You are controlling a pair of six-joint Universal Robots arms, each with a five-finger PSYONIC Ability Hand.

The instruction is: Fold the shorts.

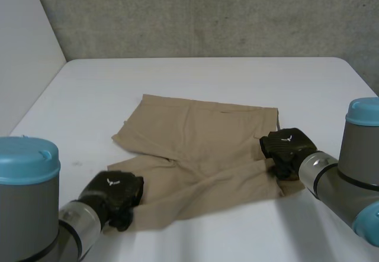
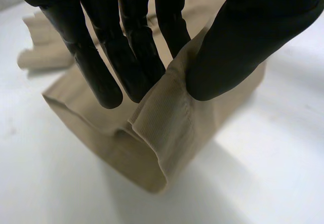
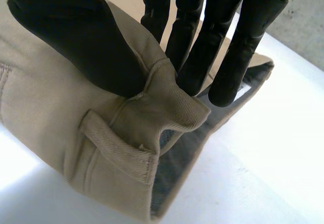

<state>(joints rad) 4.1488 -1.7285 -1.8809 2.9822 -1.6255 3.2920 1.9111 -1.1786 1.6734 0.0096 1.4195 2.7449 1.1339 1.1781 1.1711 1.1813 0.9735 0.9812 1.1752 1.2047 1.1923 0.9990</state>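
Left robot hand (image 1: 115, 192): near left, thumb and fingers clamped on the hem of the near leg of the tan woven-cloth shorts (image 1: 201, 149); that corner is raised off the white worktop (image 1: 207, 75).
Right robot hand (image 1: 287, 149): at the right, thumb and fingers pinching the waistband just beside a belt loop (image 3: 116, 150).
Shorts: spread mid-worktop between the two hands, waistband to the right, legs pointing left.
Markings: small white emblem (image 1: 111, 181) on the back of each hand, too small to read.

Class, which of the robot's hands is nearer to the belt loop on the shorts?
Right. The right hand pinches the waistband just beside the belt loop; the left hand pinches a leg hem at the opposite end of the shorts.
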